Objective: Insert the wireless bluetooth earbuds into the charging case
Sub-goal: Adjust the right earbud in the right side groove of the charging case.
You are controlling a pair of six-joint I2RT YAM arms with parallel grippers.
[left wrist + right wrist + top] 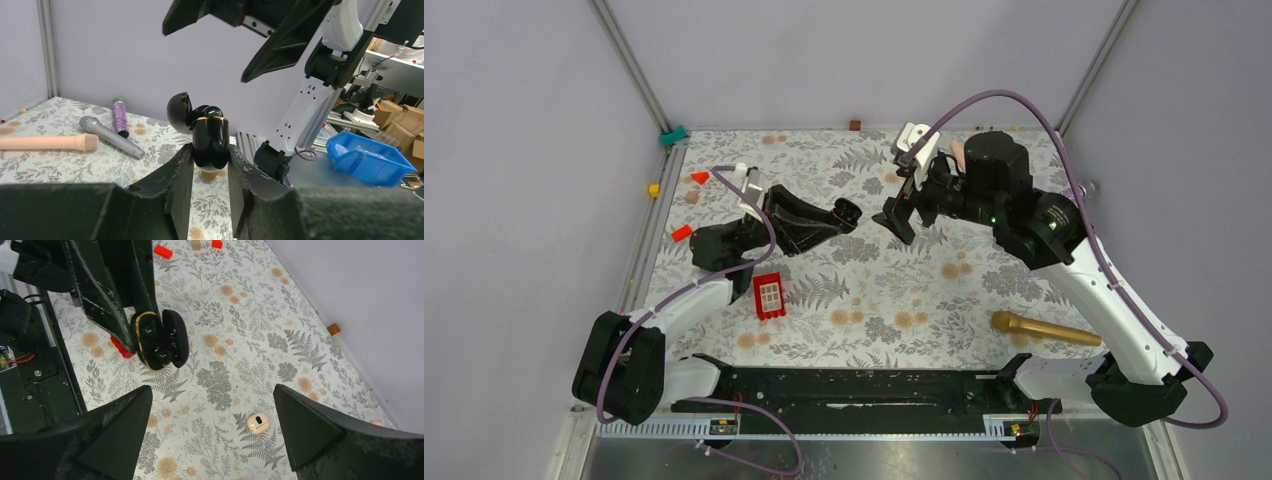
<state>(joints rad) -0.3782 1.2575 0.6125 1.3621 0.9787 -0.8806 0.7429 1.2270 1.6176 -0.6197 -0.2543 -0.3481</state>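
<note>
Case [210, 137], glossy, lid open, pinched by its base in my left end effector [210, 152]; probably light, slippery. Right end effector [212, 390] wide, empty, beside it.

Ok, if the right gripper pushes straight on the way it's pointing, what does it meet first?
Likely the flowered tablecloth, near the small white object. From the right gripper, the open black charging case sits left of that line, though depth is hard to judge.
</note>
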